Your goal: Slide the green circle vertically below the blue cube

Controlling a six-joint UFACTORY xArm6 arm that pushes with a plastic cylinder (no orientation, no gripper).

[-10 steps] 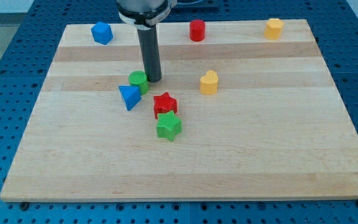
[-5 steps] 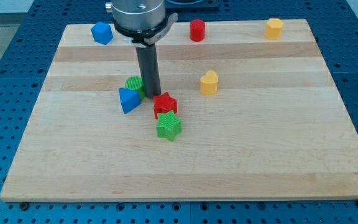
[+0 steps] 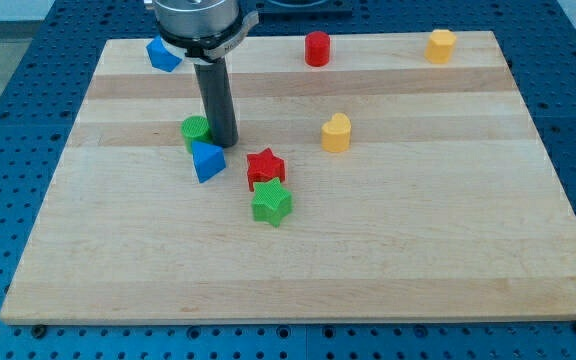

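While my tip (image 3: 223, 143), a plain rod tool with no jaws to open or close, touches the green circle block's (image 3: 195, 130) three-o'clock side, that push is underway toward nine o'clock, needing slightly more to sit beneath the blue cube (image 3: 163, 55) on the wooden surface (image 3: 388, 250).

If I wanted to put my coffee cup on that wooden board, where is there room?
The whole bottom strip below the green star is bare, and so is the right side beyond the yellow heart, except for the yellow hexagon at the back. It is crowded left of centre, where my tip sits against the green circle, beside the blue triangle and red star.
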